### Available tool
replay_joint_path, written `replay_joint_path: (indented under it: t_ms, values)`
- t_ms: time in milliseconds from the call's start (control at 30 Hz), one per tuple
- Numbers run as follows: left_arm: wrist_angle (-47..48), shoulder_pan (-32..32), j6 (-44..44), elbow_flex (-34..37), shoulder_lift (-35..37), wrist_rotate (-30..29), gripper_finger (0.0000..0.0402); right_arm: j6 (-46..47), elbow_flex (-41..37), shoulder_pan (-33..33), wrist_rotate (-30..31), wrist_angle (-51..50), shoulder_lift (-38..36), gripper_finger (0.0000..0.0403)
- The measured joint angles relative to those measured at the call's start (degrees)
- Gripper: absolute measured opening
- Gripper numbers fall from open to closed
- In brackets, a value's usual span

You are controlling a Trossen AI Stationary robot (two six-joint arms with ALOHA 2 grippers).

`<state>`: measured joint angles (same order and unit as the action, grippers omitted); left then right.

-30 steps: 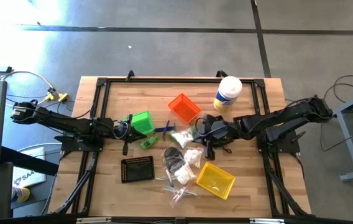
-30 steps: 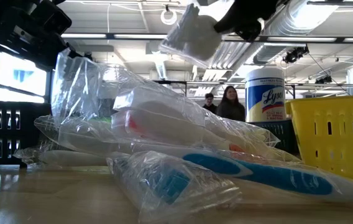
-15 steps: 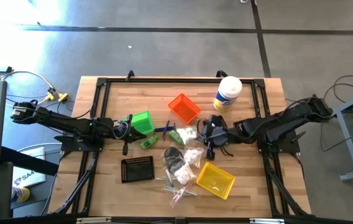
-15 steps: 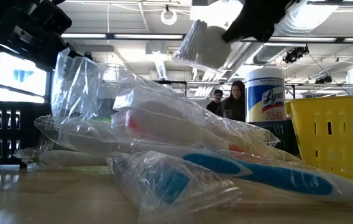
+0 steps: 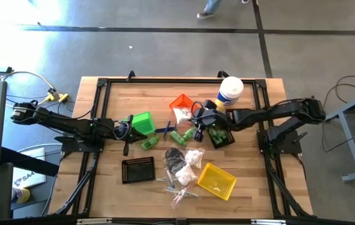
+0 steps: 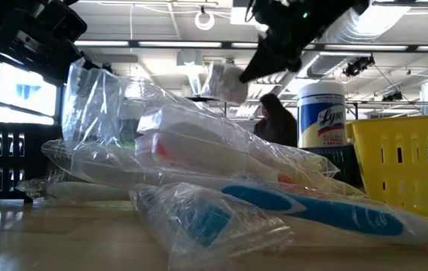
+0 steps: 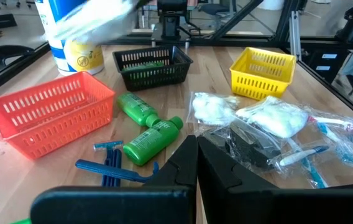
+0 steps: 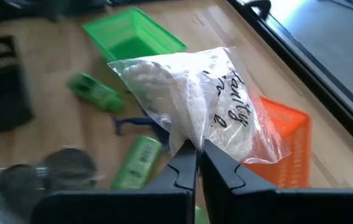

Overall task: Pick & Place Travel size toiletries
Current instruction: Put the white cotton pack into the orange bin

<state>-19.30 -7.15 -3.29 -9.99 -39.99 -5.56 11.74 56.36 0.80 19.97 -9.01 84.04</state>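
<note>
Near edge: clear-wrapped toothbrushes (image 5: 180, 187) and yellow bin (image 5: 217, 180) on the table; black bin (image 5: 138, 169) to their left. Mid-table: white packets (image 5: 193, 157), green bottles (image 5: 180, 135), blue razors (image 5: 165, 129). Left gripper (image 5: 127, 132) closed on nothing, parked at the left beside the green bin (image 5: 143, 121). Right gripper (image 5: 195, 117) pinched shut on a white crinkly packet (image 8: 195, 106), held in the air just beside the orange bin (image 5: 180, 103). Farther right: canister (image 5: 229, 92).
</note>
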Motion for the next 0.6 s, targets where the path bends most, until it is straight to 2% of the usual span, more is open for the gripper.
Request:
replay_joint_path:
  t_ms: [167, 600]
  values:
    - [0.14, 0.00, 0.00, 0.01, -0.01, 0.00, 0.0000, 0.27, -0.02, -3.00, 2.10, 2.54, 4.72, 0.0003]
    - [0.16, 0.00, -0.02, 0.02, -0.01, 0.00, 0.0000, 2.15, 0.00, -8.18, 2.83, 4.91, 14.10, 0.0003]
